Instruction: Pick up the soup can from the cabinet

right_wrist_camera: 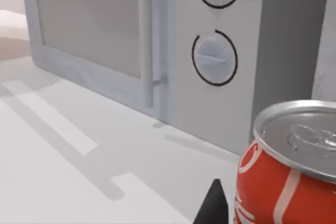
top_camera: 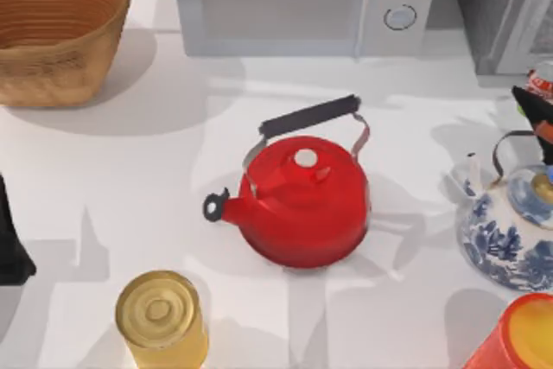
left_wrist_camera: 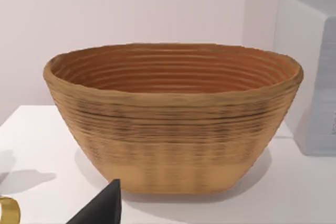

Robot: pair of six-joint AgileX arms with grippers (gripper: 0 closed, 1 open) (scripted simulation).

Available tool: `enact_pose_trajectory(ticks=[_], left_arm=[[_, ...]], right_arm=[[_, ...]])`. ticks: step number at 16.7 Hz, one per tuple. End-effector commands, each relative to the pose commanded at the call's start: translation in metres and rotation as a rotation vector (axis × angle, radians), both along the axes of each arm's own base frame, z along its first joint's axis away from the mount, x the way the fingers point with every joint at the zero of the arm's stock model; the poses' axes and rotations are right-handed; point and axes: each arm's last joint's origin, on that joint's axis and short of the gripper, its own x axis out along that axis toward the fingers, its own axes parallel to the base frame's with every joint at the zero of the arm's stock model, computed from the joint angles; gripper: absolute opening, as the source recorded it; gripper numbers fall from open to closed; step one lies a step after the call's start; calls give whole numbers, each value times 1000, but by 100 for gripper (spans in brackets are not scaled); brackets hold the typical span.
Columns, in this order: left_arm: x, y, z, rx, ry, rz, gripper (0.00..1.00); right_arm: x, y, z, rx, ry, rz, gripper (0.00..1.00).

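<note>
The soup can (top_camera: pixel 543 78) is a red and white can with a silver lid, at the far right edge of the table in the top view, in front of the grey cabinet (top_camera: pixel 505 6). My right gripper (top_camera: pixel 536 114) is shut on it, with a black finger crossing the can's side. In the right wrist view the soup can (right_wrist_camera: pixel 286 177) stands upright and very close, with one black fingertip (right_wrist_camera: pixel 212 208) against it. My left gripper (top_camera: pixel 10 244) is parked at the table's left edge, and one of its fingers (left_wrist_camera: pixel 100 208) points toward the basket.
A red kettle (top_camera: pixel 302 200) stands mid-table. A microwave (top_camera: pixel 302 2) is at the back and a woven basket (top_camera: pixel 56 28) at the back left. A blue and white teapot (top_camera: pixel 505 231) sits below the right gripper. A yellow tin (top_camera: pixel 162 317) and an orange cup (top_camera: pixel 518 339) are near the front edge.
</note>
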Motion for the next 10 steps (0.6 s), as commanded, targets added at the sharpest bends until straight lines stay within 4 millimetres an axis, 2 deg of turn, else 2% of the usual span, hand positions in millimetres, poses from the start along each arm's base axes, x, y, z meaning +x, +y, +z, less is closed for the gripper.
enact_pose_trajectory(ticks=[9, 10], left_arm=[[0, 0, 0, 0, 0, 0, 100], [0, 0, 0, 0, 0, 0, 100]], right_arm=[[0, 0, 0, 0, 0, 0, 98], [0, 0, 0, 0, 0, 0, 100]])
